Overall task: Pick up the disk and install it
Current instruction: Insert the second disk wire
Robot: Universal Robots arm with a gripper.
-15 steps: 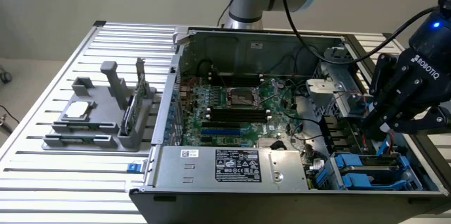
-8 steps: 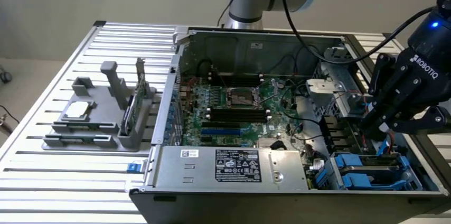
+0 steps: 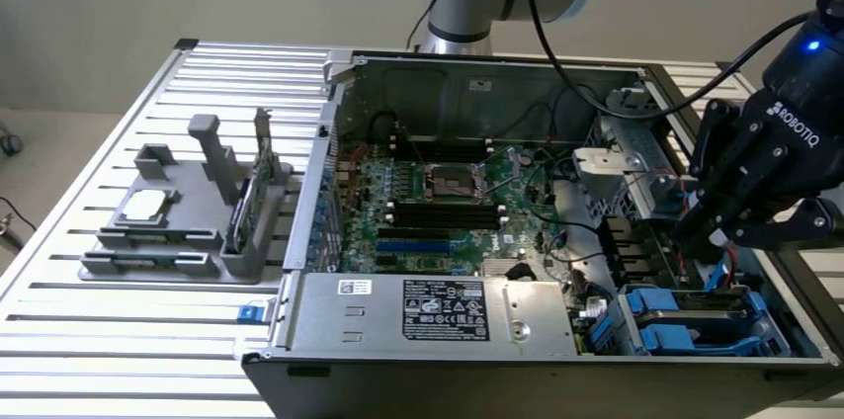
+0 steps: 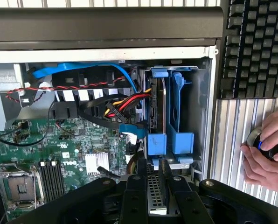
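In the wrist view the disk (image 4: pixel 156 142) shows edge-on, a silver slab framed by a blue bracket. It sits in the drive bay (image 4: pixel 202 116) at the corner of the open computer case. My gripper (image 4: pixel 152 181) is part open, clear of its near end. In the exterior view the gripper (image 3: pixel 706 236) hangs over the bay (image 3: pixel 758 315) at that view's right. A blue cable shows below the fingers. How deep the disk sits in the slot I cannot tell. A second blue bracket (image 4: pixel 181 135) stands beside it.
Red, yellow and blue cables (image 4: pixel 115 105) crowd the bay's other side. The motherboard (image 3: pixel 436 202) and a grey power-supply box (image 3: pixel 449 308) lie inside the case. A grey holder (image 3: pixel 172 231) carries a chip (image 3: pixel 145 204). A keyboard (image 4: pixel 253 46) and a person's hand (image 4: pixel 267 158) lie outside.
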